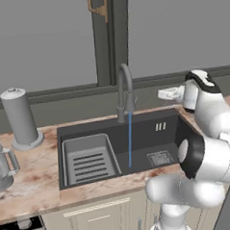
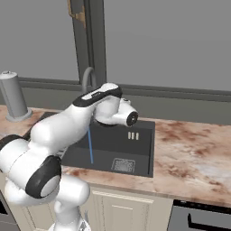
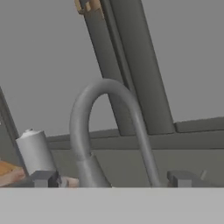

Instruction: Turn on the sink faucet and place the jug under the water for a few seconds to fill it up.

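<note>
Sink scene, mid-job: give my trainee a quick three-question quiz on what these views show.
1. True or false: water is running from the sink faucet into the sink.
2. Where is the jug? A) under the stream B) on the counter left of the sink C) held in the fingers
3. Fill in: in the hand view the fingers stand ____, with the faucet's arch between them and nothing held.

Key: 1 true: a thin blue stream falls beside the grey rack. 2 B: it stands at the left edge, in front of the opaque grey cylinder. 3 open.
</note>
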